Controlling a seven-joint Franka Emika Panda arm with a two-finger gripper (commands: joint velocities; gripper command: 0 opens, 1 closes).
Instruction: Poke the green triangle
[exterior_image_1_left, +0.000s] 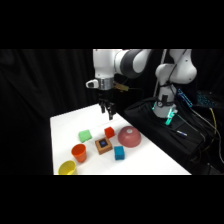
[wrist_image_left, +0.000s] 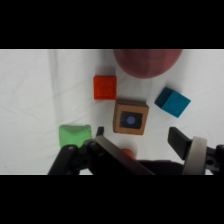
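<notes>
The green triangle (exterior_image_1_left: 85, 135) is a small light-green flat block lying on the white table (exterior_image_1_left: 65, 125), left of a red block (exterior_image_1_left: 109, 132). My gripper (exterior_image_1_left: 108, 115) hangs above the table, behind and to the right of the green triangle and clear of it. In the wrist view the green triangle (wrist_image_left: 75, 135) lies at the lower left, just outside the left finger. My gripper (wrist_image_left: 139, 135) is open there, with nothing held between its fingers (wrist_image_left: 177, 138).
A dark red dome (exterior_image_1_left: 128, 136), a brown block with a blue dot (exterior_image_1_left: 103, 145), a teal cube (exterior_image_1_left: 119, 153), an orange cup (exterior_image_1_left: 79, 152) and a yellow cup (exterior_image_1_left: 66, 168) stand around the green triangle. A black cloth-covered stand lies right of the table.
</notes>
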